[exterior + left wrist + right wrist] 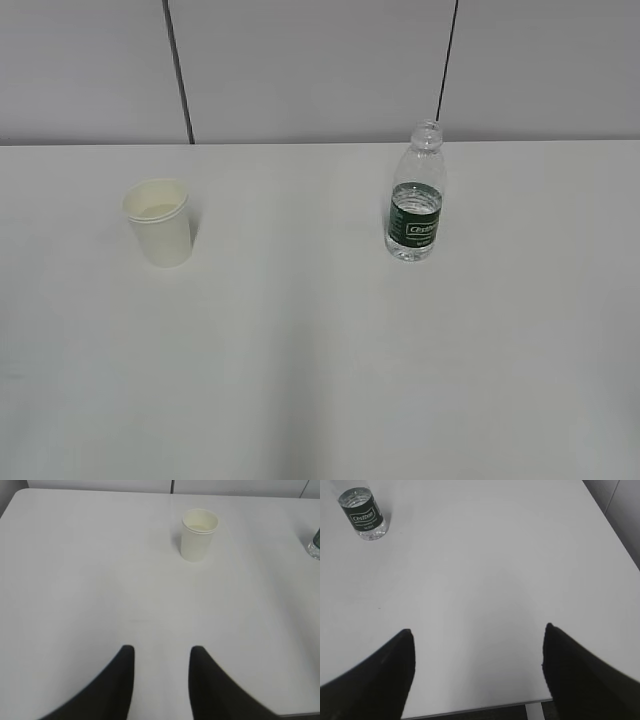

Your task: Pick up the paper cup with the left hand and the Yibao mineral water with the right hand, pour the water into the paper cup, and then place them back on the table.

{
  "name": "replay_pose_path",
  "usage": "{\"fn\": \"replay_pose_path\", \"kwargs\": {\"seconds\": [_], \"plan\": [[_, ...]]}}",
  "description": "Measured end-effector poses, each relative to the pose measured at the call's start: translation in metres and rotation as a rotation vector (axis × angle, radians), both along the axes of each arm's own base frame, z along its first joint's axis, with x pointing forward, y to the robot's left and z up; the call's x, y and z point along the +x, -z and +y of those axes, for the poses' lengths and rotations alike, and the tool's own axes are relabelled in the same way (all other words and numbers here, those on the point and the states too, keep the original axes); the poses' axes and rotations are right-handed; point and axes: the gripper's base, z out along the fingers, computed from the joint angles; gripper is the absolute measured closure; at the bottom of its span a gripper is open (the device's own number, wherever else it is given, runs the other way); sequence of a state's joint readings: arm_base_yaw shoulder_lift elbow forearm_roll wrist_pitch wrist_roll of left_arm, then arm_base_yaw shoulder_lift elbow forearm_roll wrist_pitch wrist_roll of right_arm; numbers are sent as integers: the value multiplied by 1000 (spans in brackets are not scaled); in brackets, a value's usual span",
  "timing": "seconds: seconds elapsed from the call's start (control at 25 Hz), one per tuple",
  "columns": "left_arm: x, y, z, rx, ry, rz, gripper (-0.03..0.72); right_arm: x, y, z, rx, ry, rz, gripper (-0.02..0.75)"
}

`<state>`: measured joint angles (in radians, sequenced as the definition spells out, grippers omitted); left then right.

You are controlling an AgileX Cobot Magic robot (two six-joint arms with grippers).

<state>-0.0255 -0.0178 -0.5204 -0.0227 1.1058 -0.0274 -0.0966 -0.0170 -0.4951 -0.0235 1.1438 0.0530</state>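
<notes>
The paper cup [158,222] is light and squashy; hold its middle softly. Both grippers, the left hand [161,655] and the right hand [477,632], are apart, far from the Yibao mineral water [416,195].

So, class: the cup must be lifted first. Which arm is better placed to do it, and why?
The left. Its partly closed fingers face the cup, which stands ahead, slightly right. The right gripper sees only the bottle, far off to its left.

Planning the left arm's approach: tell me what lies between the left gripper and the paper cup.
Nothing. In the left wrist view, only bare white table separates the partly closed left gripper from the upright paper cup.
</notes>
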Motion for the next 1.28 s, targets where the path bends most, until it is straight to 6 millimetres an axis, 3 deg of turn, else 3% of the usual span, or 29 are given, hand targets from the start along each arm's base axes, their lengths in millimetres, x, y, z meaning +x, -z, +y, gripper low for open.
{"fn": "replay_pose_path", "kwargs": {"seconds": [1.28], "plan": [[0,0,0,0,0,0,454,0,0,0,0,0,0,152]]}}
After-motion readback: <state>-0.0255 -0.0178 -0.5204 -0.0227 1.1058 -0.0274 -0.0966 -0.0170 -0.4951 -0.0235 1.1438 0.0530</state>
